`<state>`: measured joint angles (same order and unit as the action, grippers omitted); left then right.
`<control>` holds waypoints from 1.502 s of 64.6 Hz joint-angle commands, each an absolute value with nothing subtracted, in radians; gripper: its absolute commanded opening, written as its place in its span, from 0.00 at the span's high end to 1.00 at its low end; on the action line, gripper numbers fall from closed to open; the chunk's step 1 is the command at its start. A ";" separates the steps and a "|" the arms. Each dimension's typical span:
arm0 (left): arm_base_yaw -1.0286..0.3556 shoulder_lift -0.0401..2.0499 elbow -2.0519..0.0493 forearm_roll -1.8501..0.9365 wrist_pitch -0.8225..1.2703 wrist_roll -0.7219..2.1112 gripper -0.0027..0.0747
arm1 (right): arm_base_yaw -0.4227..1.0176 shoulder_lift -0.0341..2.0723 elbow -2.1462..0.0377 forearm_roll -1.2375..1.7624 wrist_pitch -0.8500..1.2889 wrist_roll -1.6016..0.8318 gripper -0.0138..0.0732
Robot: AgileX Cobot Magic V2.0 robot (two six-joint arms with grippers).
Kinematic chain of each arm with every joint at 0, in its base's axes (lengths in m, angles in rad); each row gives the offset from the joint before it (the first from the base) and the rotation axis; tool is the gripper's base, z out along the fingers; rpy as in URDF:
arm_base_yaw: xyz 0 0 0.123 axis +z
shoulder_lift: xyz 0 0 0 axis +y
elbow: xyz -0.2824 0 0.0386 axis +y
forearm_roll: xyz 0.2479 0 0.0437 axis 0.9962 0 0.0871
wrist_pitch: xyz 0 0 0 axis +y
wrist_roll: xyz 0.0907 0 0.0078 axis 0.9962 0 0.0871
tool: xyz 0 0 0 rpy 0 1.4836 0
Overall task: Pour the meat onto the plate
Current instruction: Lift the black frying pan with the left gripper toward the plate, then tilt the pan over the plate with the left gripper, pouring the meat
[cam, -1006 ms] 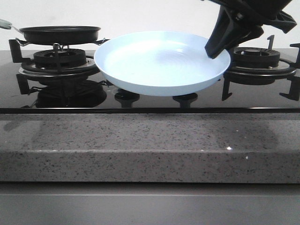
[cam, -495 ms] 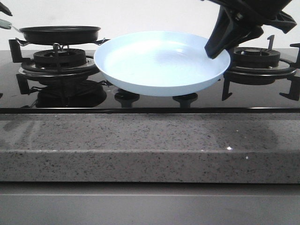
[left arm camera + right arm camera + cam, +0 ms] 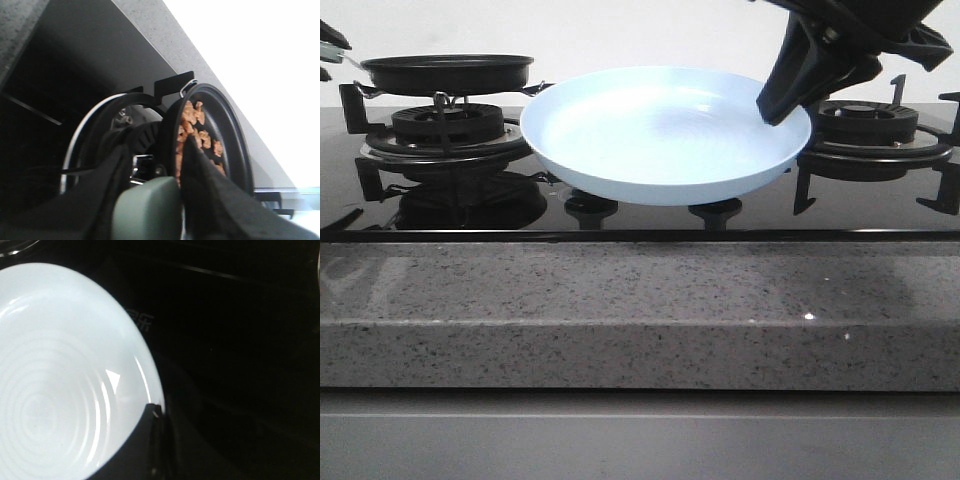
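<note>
On the stove (image 3: pixel 640 215), right gripper (image 3: pixel 790 100) holds the plate (image 3: pixel 660 135) lifted clear of the glass, between the two burners, fingers pinched on its right rim; the right wrist view shows one dark finger (image 3: pixel 142 440) lying over the rim edge. Plate is pale blue, shallow, faint rings in the middle, nothing on it yet. Pan (image 3: pixel 448 72) sits on the left burner grate (image 3: pixel 445 125), just beside the plate's left edge but not touching it as far as I can tell. Left gripper (image 3: pixel 150 200) is at the pan's grey-green handle (image 3: pixel 147 210); both fingers flank it closely, but I can't tell whether they're actually clamped or only around it. In the front view only a sliver of that gripper shows at the left edge. Meat (image 3: pixel 192 135) is all in the pan: small flat reddish-brown bits, loosely scattered over the base rather than heaped. My read: grasp stage, pour not begun. Next needs a firm hold on the handle, lift off the grate, bring the pan lip over the plate, then tilt slowly. Loose pieces likely slide in a rush, so keep the lip low over the plate.
</note>
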<state>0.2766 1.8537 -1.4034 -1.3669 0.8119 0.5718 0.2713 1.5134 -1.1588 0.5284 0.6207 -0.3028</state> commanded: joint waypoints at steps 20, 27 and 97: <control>0.274 1.802 -1.434 -1.520 0.906 0.630 0.97 | 0.272 1.478 -1.184 0.557 0.576 -0.315 0.92; 0.274 1.802 -1.434 -1.554 0.940 0.656 0.99 | 0.272 1.478 -1.184 0.557 0.576 -0.315 0.92; 0.022 1.285 -1.218 -1.482 0.810 0.837 0.99 | 0.272 1.478 -1.184 0.557 0.576 -0.315 0.92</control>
<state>0.0742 1.3399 -1.2175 -1.4253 0.8759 0.8172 0.2713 1.5134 -1.1588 0.5284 0.6207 -0.3028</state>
